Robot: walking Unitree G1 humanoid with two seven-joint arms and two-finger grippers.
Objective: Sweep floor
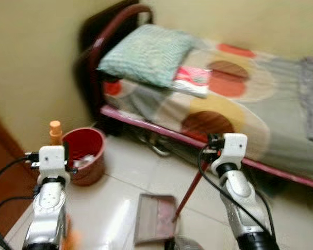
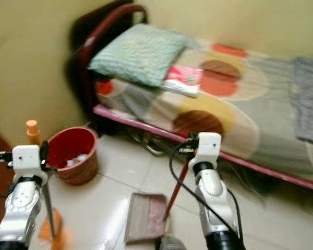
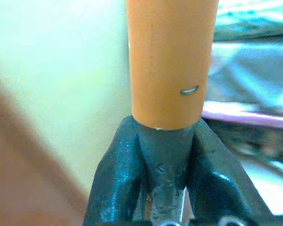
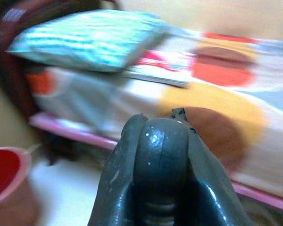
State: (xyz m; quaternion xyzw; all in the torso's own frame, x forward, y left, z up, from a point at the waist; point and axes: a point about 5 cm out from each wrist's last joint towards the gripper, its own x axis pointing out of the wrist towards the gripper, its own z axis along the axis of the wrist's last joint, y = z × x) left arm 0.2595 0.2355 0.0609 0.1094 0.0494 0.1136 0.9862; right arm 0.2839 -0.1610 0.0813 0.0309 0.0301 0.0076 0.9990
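My left gripper (image 3: 166,146) is shut on the broom handle (image 3: 170,61), a grey pole with an orange cap. The cap (image 1: 55,129) sticks up above my left wrist, and the thin pole (image 2: 48,208) runs down to orange bristles (image 2: 53,233) on the floor. My right gripper (image 4: 160,141) is shut on the top of a dark handle. From my right wrist a red stick (image 1: 190,191) slants down to a grey-brown dustpan (image 1: 155,217) lying flat on the pale tile floor between my arms.
A red bucket (image 1: 86,154) holding some white scraps stands by the wall, left of the dustpan. A bed (image 1: 281,99) with a dark red frame, patterned sheet and green pillow (image 1: 146,52) crosses the back. A wooden door edge (image 1: 2,156) is at the left.
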